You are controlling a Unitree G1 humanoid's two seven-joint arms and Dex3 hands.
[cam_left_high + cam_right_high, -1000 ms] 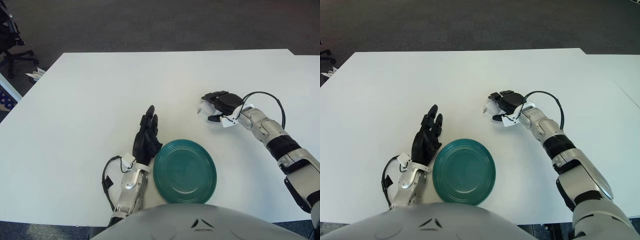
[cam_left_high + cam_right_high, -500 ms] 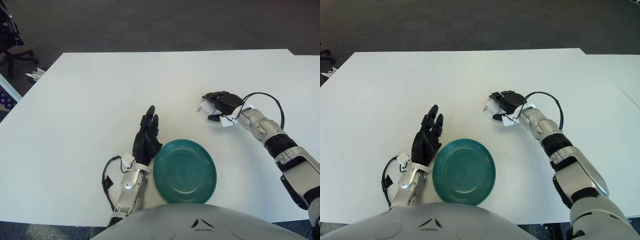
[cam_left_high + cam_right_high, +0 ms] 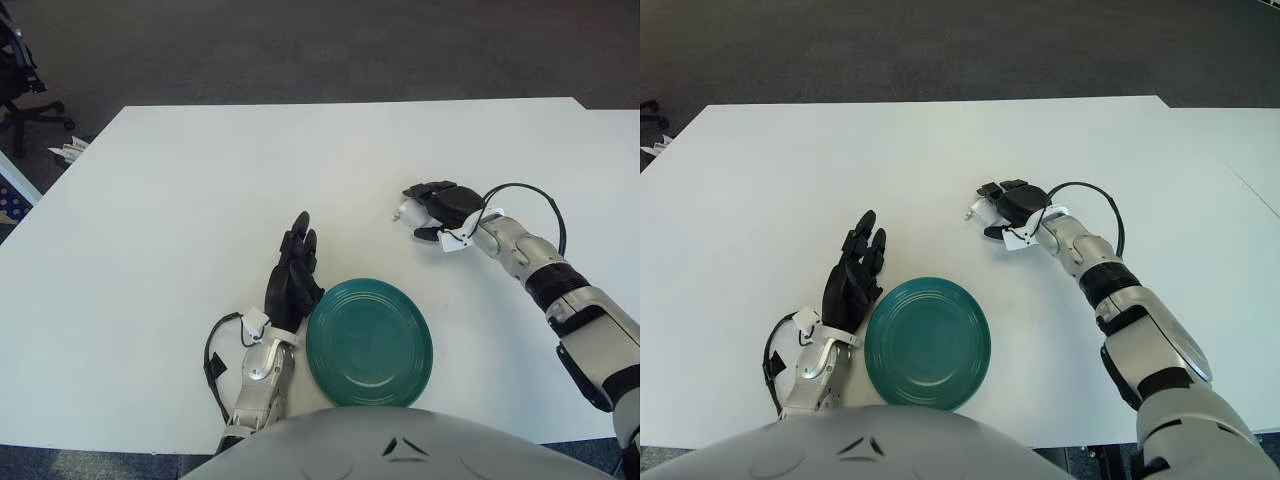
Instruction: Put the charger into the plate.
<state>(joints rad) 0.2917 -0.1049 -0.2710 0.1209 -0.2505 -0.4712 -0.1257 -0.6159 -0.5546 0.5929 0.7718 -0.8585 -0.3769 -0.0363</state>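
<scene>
A small white charger (image 3: 403,211) lies on the white table (image 3: 200,180), right of centre. My right hand (image 3: 418,210) sits just to its right, its black fingers (image 3: 416,189) behind the charger and the thumb (image 3: 421,233) in front. Part of the charger is hidden under the palm. The round green plate (image 3: 369,342) lies near the table's front edge, with nothing in it. My left hand (image 3: 293,272) shows just left of the plate, fingers straight and holding nothing.
A black cable (image 3: 530,195) loops over my right wrist. An office chair (image 3: 20,70) and floor clutter stand off the table's far left corner. The table's right edge (image 3: 610,135) runs beyond my right forearm.
My right hand has crept slightly left and away from me, over the charger. The left hand and the plate have not moved.
</scene>
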